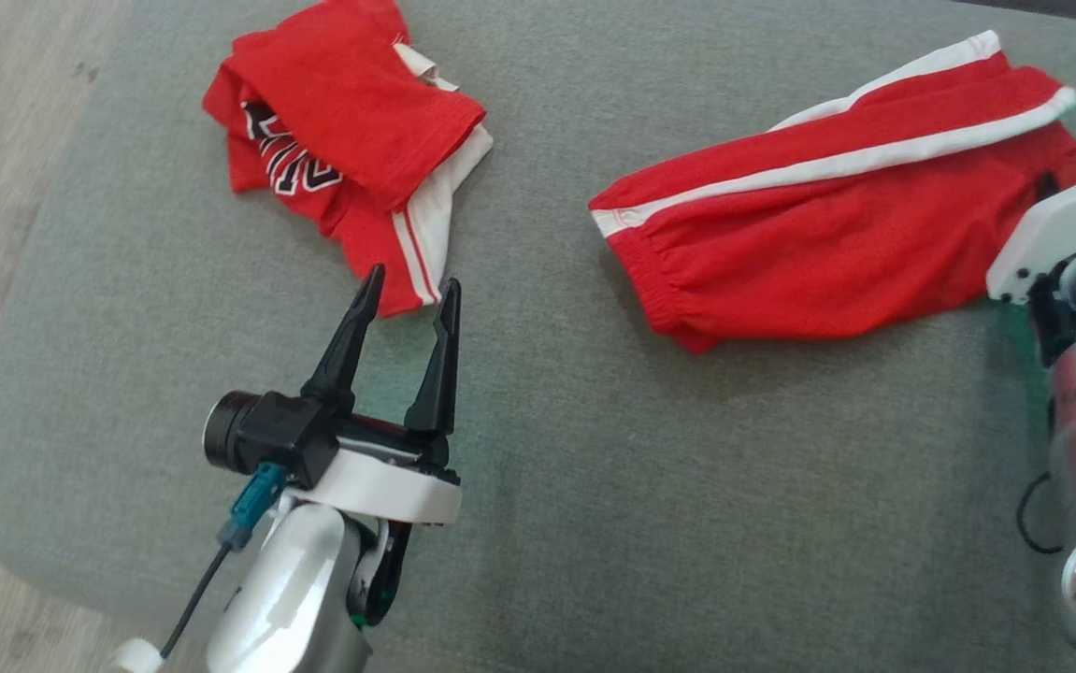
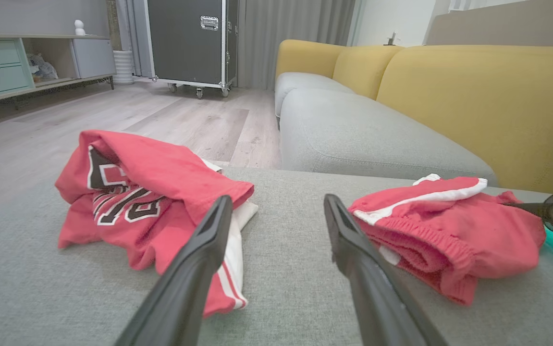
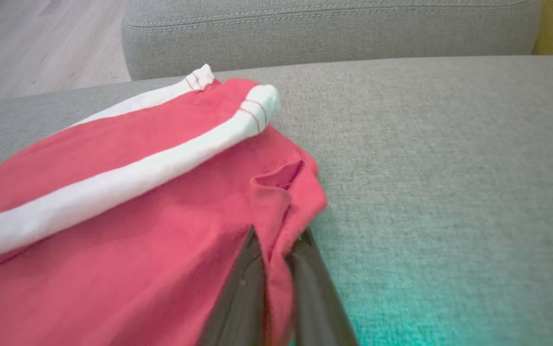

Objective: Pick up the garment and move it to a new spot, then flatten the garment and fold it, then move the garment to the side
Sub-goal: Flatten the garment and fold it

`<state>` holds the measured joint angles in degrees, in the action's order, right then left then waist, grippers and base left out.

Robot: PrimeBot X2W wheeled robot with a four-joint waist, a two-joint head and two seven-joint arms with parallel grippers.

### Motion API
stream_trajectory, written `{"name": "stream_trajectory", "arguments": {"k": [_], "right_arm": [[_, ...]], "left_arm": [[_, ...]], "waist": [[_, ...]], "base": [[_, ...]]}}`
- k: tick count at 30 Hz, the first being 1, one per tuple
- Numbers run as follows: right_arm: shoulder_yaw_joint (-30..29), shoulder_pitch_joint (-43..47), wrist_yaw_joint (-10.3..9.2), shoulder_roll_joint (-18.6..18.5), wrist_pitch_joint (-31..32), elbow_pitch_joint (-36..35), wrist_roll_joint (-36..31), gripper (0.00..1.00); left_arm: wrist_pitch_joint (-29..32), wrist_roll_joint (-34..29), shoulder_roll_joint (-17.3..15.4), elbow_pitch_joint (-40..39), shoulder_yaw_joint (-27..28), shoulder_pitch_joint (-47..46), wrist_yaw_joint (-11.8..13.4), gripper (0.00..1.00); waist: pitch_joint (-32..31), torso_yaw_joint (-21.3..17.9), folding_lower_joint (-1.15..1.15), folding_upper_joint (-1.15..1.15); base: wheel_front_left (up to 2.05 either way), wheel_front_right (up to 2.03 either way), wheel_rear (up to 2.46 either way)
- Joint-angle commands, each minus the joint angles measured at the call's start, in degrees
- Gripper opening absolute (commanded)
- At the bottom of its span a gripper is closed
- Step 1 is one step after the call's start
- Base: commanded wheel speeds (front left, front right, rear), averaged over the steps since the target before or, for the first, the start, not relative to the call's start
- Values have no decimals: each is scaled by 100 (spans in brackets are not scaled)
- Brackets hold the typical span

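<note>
The red shorts [image 1: 837, 234] lie on the grey cushion [image 1: 594, 467], on the robot's right side. In the head view their long axis goes slanted, from the elastic waistband [image 1: 654, 290] at the lower left up to the white-edged hems [image 1: 1028, 89] at the upper right.

The right pincer [image 3: 278, 242] is at the hem end. In the right wrist view its two fingers stand pressed together with a fold of the red cloth between them, so it is pinching the edge of the shorts near the lower corner of that end.

The left pincer [image 1: 411, 280] is spread and holds nothing. It is just at the edge of the red jersey [image 1: 341, 112], which lies bunched on the left part of the cushion, and it is well apart from the waistband.

I judge that the lift depends on this: only the right end is held, and the whole length of the shorts lies to the left of the grip. If the right arm rises alone, the waistband end will probably hang down and drag over the cushion.
</note>
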<state>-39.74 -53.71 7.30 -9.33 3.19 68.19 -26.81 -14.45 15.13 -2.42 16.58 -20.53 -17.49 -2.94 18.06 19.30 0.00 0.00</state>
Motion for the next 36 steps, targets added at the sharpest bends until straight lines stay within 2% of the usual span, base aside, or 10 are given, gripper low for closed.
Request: {"name": "stream_trajectory", "arguments": {"k": [1,10,20,27,36], "right_arm": [[89,-121,19,62,-127,-6,-72,0],[129,-98,19,-137,-758,186,109,0],[-93,618,19,-509,-1134,249,543,0],[-117,863,19,-320,-1345,207,684,0],[101,1002,19,-48,-1675,167,796,0]], "left_arm": [[-55,-3,-46,-132,188,-142,36,100],[-55,-35,-46,-114,291,-32,42,100],[-55,-117,-46,-115,460,248,36,100],[-55,-178,-46,-121,546,382,15,100],[-55,-267,-46,-50,652,487,-44,100]], "waist": [[-59,-85,0,0],[-387,-414,0,0],[-948,-885,0,0],[-1079,-999,0,0],[-1233,-945,0,0]], "base": [[0,0,0],[0,0,0],[0,0,0],[0,0,0],[0,0,0]]}}
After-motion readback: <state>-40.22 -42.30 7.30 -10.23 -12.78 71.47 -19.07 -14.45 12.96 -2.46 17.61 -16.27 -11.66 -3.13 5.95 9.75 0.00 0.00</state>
